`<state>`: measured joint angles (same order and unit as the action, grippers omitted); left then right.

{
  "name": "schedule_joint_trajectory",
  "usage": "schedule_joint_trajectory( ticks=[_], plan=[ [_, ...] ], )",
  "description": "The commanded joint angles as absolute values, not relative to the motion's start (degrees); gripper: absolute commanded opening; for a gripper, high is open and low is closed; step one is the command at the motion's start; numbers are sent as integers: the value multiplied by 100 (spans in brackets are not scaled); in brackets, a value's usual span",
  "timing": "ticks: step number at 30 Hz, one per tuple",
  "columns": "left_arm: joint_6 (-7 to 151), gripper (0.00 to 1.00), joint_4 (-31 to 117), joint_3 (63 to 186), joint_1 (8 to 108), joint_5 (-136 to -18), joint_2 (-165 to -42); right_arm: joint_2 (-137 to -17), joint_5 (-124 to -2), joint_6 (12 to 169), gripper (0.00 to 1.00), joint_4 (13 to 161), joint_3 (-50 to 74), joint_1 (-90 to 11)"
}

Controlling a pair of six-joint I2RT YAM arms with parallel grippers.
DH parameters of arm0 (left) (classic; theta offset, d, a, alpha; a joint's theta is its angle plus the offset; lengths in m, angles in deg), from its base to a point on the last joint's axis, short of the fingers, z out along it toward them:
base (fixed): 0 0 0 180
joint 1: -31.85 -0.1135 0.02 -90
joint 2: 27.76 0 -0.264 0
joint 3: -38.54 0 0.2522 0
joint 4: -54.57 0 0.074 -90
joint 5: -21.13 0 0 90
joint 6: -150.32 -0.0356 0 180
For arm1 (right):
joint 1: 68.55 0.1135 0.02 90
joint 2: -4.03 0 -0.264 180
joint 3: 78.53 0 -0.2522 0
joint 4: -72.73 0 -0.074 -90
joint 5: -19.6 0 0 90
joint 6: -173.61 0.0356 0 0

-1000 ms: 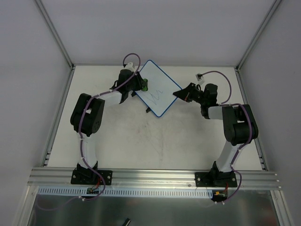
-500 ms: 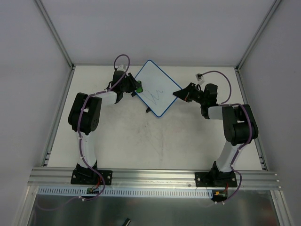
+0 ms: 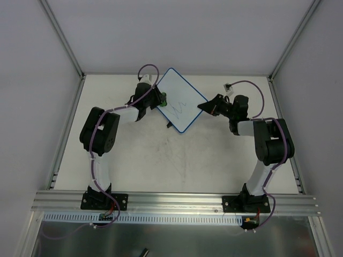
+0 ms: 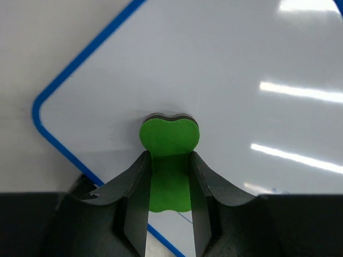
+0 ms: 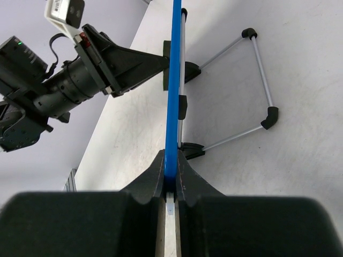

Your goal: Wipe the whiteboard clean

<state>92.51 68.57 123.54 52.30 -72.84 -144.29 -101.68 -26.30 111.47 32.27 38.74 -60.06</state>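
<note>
White table (image 3: 177, 160) fills my view. My left gripper (image 4: 169, 160) squeezes a green eraser (image 4: 169, 136) flat on the whiteboard (image 3: 181, 101), which stands far back. It looks light and slippery, so my right gripper (image 5: 170, 160) pinches its blue rim (image 5: 173, 80).

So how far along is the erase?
Done: right gripper clamps the whiteboard by its edge, and left gripper holds the green eraser. In hand: the eraser is against the board near its left corner, which looks clean. Left: the pen scribble mid-board, not yet wiped.
</note>
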Motion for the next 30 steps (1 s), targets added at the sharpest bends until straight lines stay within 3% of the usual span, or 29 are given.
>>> schedule_joint_trajectory(
  ticks=[1,30],
  plan=[
    [8644,0,6744,12235,5874,-7406,-14202,-10144,-2408,11165,0,2549,3612,-5950],
    [5954,0,6673,12560,7457,-7222,-13991,-10162,-2382,11200,0,2531,3612,-5958]
  ],
)
